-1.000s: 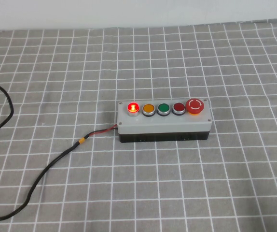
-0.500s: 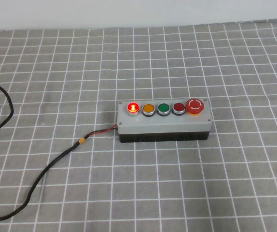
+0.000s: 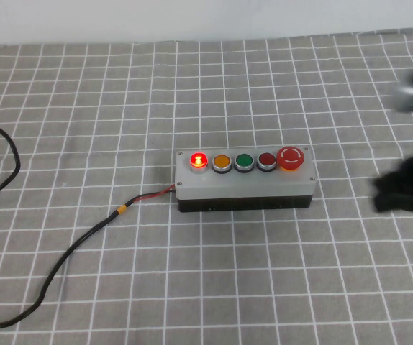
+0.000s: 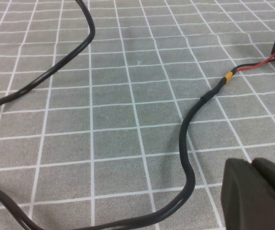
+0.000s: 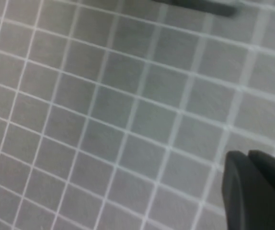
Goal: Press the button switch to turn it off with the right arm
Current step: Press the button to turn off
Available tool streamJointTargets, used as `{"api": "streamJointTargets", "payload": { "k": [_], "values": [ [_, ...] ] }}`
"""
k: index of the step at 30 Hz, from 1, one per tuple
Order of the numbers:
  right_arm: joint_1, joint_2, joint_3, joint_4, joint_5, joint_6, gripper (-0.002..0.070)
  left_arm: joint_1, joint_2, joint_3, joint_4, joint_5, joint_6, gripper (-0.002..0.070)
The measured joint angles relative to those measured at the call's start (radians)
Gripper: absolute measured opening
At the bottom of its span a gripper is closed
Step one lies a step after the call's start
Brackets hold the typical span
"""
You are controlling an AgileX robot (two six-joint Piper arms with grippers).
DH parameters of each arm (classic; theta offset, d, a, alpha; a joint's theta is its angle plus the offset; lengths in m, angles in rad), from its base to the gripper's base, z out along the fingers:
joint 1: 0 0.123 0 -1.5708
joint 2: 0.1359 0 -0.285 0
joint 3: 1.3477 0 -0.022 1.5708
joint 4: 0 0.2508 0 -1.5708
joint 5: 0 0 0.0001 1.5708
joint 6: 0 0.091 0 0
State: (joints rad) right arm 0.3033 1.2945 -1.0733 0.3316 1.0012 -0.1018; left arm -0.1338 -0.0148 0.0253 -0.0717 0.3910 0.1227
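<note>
The right arm (image 3: 408, 183) has just swung into the high view at the right edge, a blurred dark mass well apart from the grey box (image 3: 244, 183), where half a second ago nothing showed; this suggests the approach is only beginning. The button switch (image 3: 198, 159) still glows red at the box's left end, first of 5, so it is unpressed. The right claw (image 5: 257, 191) is fully shut; the same goes for the left claw (image 4: 257, 194), low over the worktop (image 3: 84, 108) near the black cable (image 4: 188, 158).

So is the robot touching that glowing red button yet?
No, the lit button stands untouched at the box's left end, while the right arm is far off at the table's right edge.
</note>
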Motion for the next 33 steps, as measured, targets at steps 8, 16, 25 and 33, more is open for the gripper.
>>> {"api": "streamJointTargets", "payload": {
  "k": [8, 16, 25, 33],
  "values": [
    [0.233, 0.343, -0.388, -0.106, 0.027, 0.039, -0.0017, 0.000, 0.000, 0.000, 0.000, 0.000, 0.000, -0.0003],
    [0.312, 0.686, -0.804, -0.115, 0.142, 0.024, -0.0017, 0.000, 0.000, 0.000, 0.000, 0.000, 0.000, -0.0003],
    [0.314, 0.927, -1.132, -0.126, 0.231, 0.018, -0.0017, 0.000, 0.000, 0.000, 0.000, 0.000, 0.000, -0.0003],
    [0.314, 1.020, -1.230, -0.130, 0.236, 0.018, -0.0017, 0.000, 0.000, 0.000, 0.000, 0.000, 0.000, -0.0003]
  ]
}}
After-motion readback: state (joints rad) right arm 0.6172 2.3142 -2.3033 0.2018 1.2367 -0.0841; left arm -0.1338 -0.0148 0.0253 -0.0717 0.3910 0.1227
